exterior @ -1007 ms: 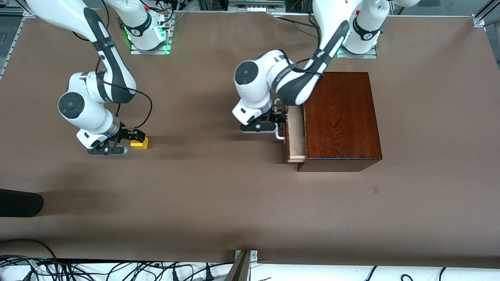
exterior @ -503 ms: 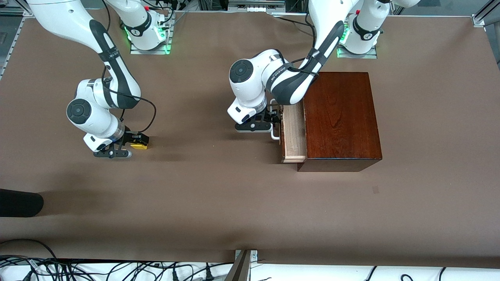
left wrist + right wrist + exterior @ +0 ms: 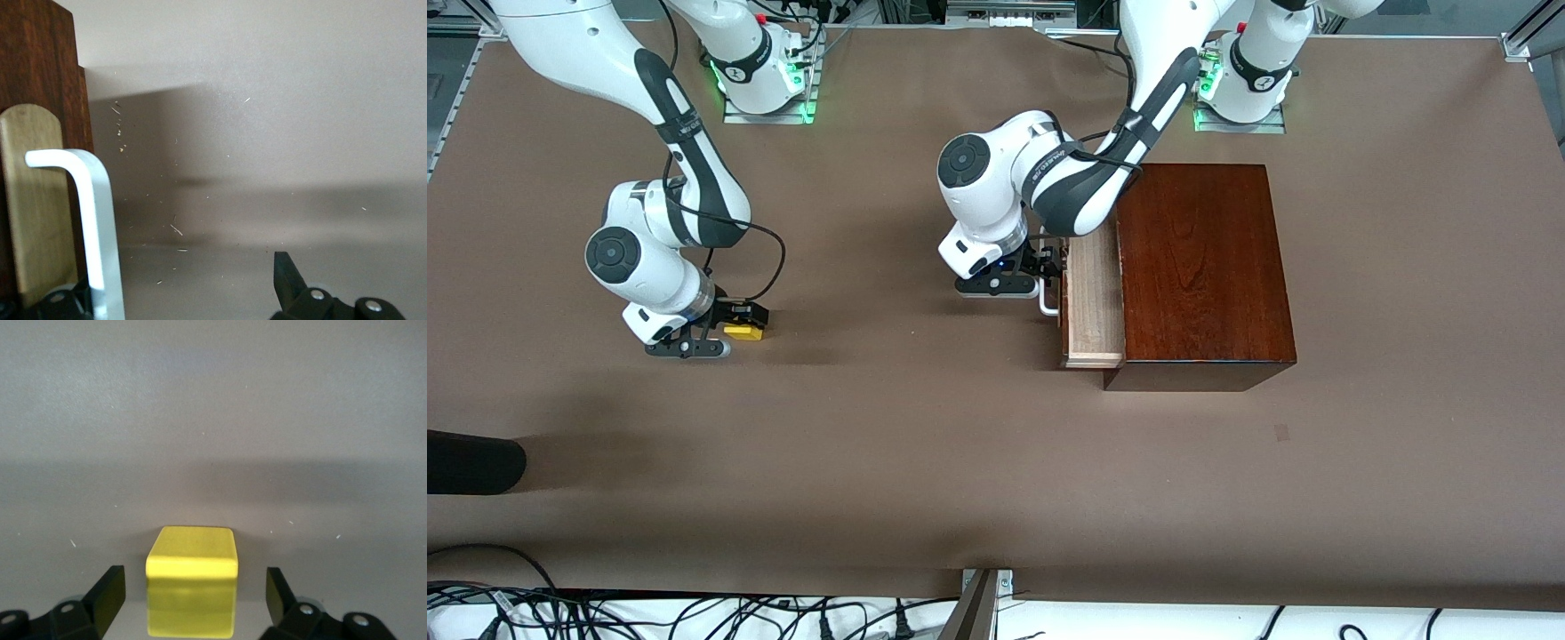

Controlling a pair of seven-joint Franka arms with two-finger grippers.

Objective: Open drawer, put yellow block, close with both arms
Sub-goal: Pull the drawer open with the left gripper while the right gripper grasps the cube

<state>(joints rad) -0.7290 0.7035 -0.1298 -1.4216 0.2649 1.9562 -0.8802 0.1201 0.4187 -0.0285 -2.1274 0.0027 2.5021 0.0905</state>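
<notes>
Toward the right arm's end of the table we find the right gripper [image 3: 727, 331] low over the brown table [image 3: 889, 444], its body hiding most of the yellow block [image 3: 744, 332] in the front view. From the right wrist view we see the block [image 3: 192, 587] sitting on the table between the two spread fingers [image 3: 107, 593], with a gap on each side, so the pincer is wide and grips nothing; the block's lowest part is cut off by the frame edge.

Moving along, we reach the left gripper [image 3: 1040, 267] at the white handle [image 3: 1048, 300] of the drawer [image 3: 1092, 302], which stands partly pulled out of the mahogany box [image 3: 1200, 267]. The left gripper's fingers cover the handle's middle in the front view. From the left wrist view, the handle [image 3: 100, 233] lies beside one finger, the other fingertip [image 3: 285, 273] stands well apart from it, so this pincer is wide too.
</notes>
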